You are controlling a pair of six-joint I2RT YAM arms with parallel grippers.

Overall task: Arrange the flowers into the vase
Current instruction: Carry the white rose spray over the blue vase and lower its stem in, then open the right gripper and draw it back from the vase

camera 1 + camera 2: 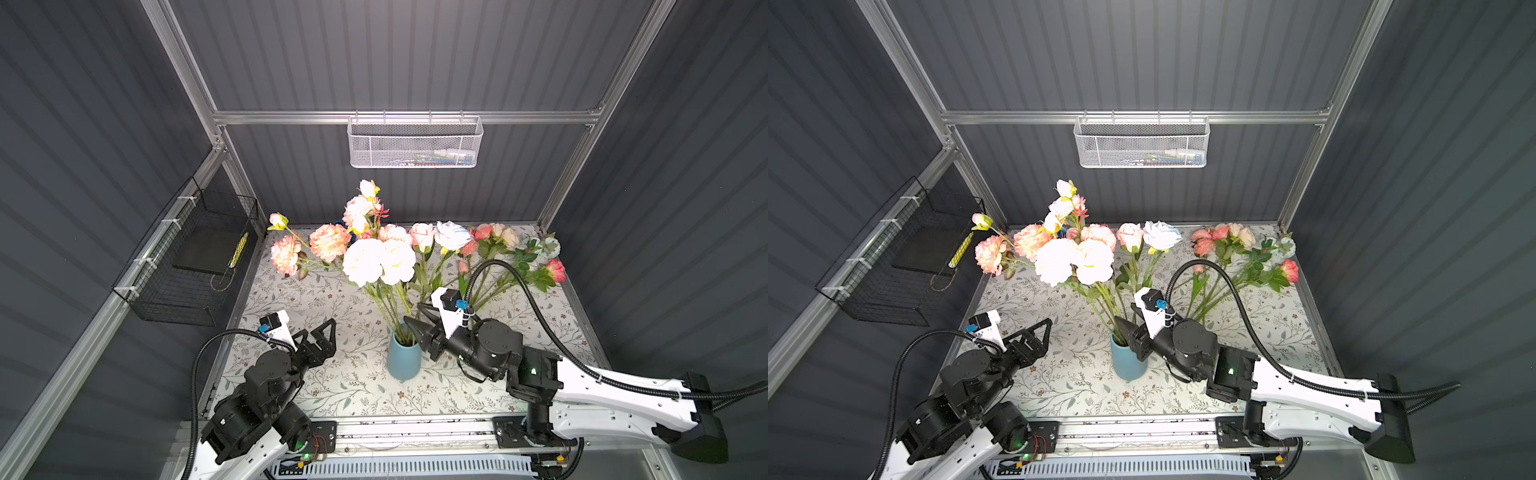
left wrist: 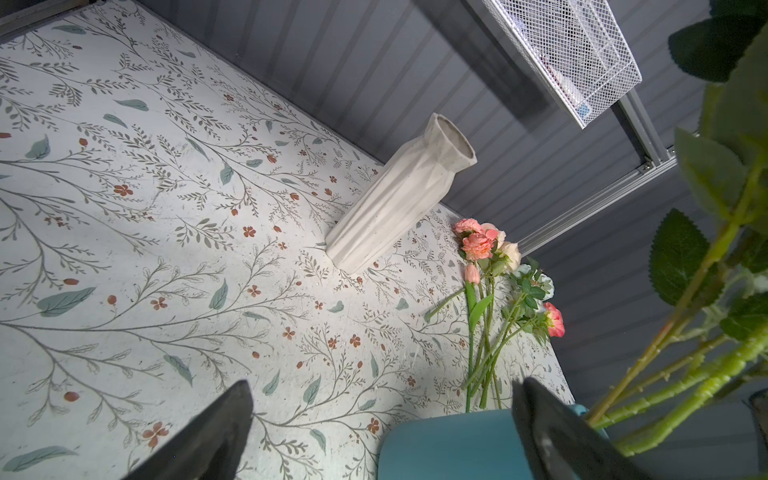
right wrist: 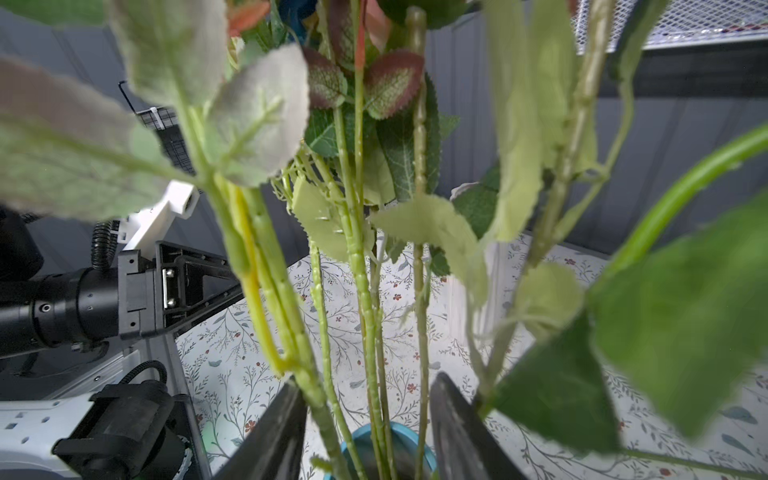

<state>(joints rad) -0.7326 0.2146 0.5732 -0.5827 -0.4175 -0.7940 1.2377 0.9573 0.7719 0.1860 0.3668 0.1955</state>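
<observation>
Floral-print worktop (image 1: 353, 386) held the blue vase (image 1: 404, 359) of flowers (image 1: 378, 259) near centre, right fingers (image 3: 282, 424) parted around their stems, left fingers (image 2: 220, 436) spread empty, so the next move likely meant fetching loose flowers (image 1: 555, 270) far right.

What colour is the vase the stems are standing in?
Plain teal blue, no pattern. The vase shows best in a top view.

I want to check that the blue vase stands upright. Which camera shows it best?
Both top views: the blue vase shows nearly whole and upright. The left wrist view catches only part of its wall; the right wrist view only its rim, among stems.
</observation>
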